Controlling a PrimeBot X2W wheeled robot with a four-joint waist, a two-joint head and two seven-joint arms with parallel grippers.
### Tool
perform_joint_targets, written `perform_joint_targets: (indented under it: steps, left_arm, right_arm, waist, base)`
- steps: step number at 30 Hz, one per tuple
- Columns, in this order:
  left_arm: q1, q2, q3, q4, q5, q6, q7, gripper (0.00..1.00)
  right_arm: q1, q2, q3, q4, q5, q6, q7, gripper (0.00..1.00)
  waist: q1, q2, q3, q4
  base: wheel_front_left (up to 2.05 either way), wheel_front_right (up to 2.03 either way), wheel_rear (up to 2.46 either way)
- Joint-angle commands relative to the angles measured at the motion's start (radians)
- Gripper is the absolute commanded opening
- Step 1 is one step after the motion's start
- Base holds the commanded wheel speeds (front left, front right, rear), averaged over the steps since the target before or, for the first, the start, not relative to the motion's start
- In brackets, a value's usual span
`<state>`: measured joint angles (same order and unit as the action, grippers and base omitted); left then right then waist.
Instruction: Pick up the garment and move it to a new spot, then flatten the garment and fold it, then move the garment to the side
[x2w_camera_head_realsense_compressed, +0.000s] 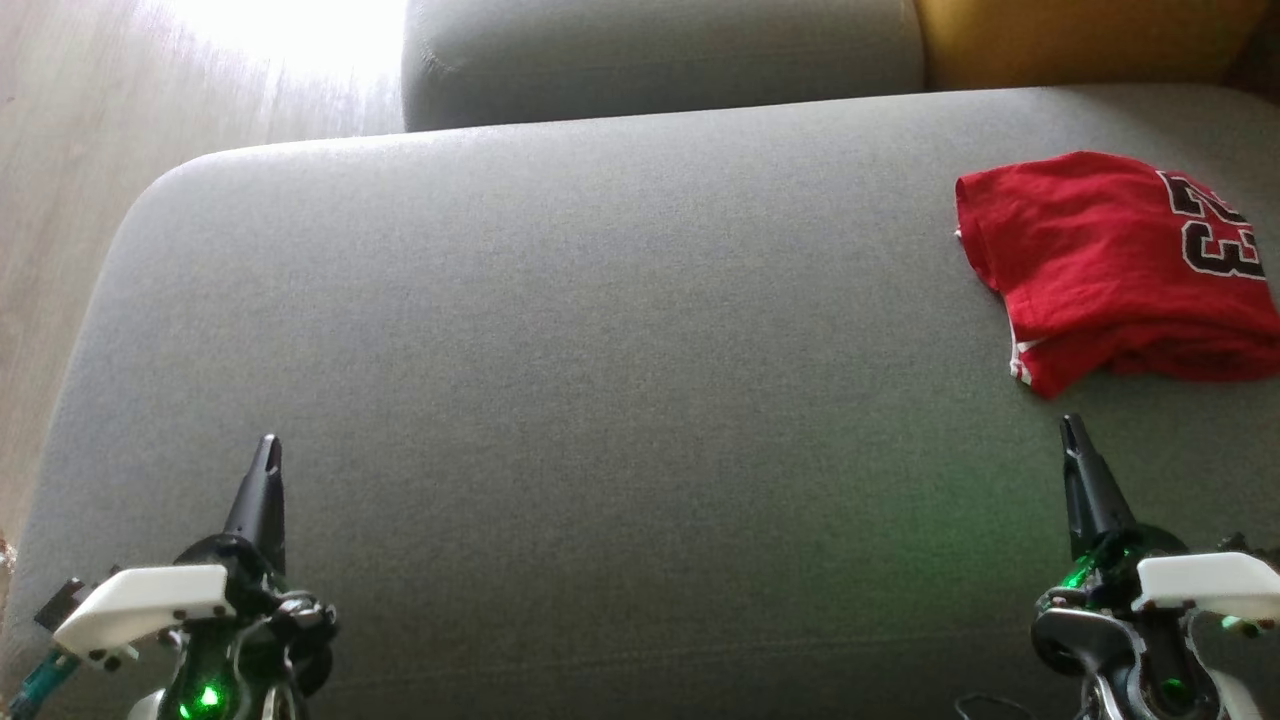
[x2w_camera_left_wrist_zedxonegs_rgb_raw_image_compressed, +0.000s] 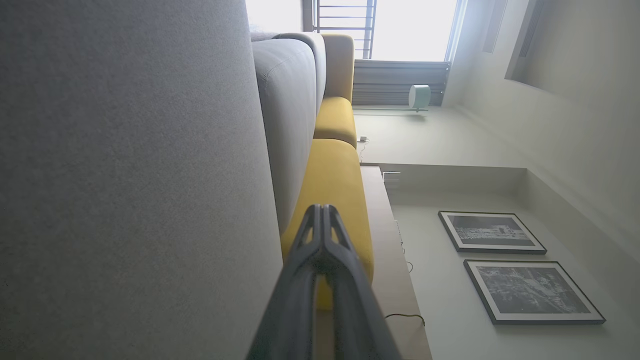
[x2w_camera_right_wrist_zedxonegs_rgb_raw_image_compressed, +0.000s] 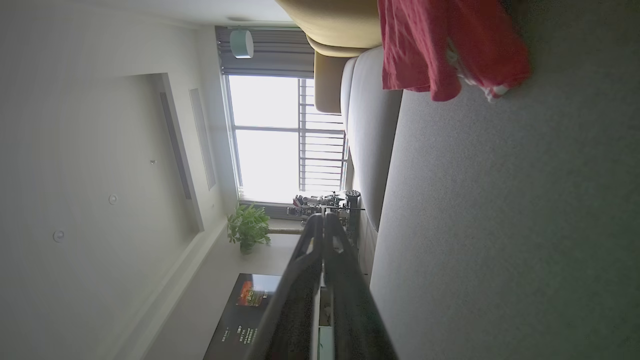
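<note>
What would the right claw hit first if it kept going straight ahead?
Probably nothing soon: the right gripper aims along the grey seat, the red garment lying off to its right. Farther on, perhaps the grey back cushion; depth unclear.

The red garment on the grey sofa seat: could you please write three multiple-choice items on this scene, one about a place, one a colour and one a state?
1. Where on the grey upholstered sofa seat does the red fabric garment with black numerals lie in the head view?
A. near left corner
B. far right
C. centre

2. What colour is the upholstered cushion behind the garment?
A. blue
B. white
C. mustard yellow

3. How is the right gripper?
A. shut, empty
B. shut on the garment
C. spread wide

Answers: 1 B, it lies by the seat's right edge; 2 C, yellow shows at the top right; 3 A, its fingertips meet short of the garment.
</note>
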<state>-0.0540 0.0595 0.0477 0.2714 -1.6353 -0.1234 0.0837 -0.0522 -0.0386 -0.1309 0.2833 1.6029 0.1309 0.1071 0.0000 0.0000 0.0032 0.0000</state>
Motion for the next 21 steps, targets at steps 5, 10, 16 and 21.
perform_joint_targets:
  steps: [5,10,16,21]
  left_arm:
    - [-0.052,0.008,0.042,-0.027,0.006,-0.007,0.010,0.00]
    - [-0.052,0.007,0.043,-0.027,0.008,-0.007,0.011,0.00]
    - [-0.052,0.006,0.045,-0.027,0.009,-0.007,0.013,0.00]
    - [-0.052,0.005,0.046,-0.027,0.010,-0.007,0.014,0.00]
  right_arm:
    - [-0.056,-0.012,0.017,-0.039,0.006,0.000,0.006,0.00]
    - [-0.056,-0.012,0.017,-0.039,0.006,0.000,0.006,0.00]
    - [-0.056,-0.012,0.017,-0.039,0.006,0.000,0.006,0.00]
    - [-0.056,-0.012,0.017,-0.039,0.006,0.000,0.006,0.00]
  waist:
    - [0.0000,0.0000,0.000,0.000]
    - [0.0000,0.0000,0.000,0.000]
    - [0.0000,0.0000,0.000,0.000]
    - [0.0000,0.0000,0.000,0.000]
  base:
    - [0.00,0.00,0.00]
    - [0.00,0.00,0.00]
    - [0.00,0.00,0.00]
    - [0.00,0.00,0.00]
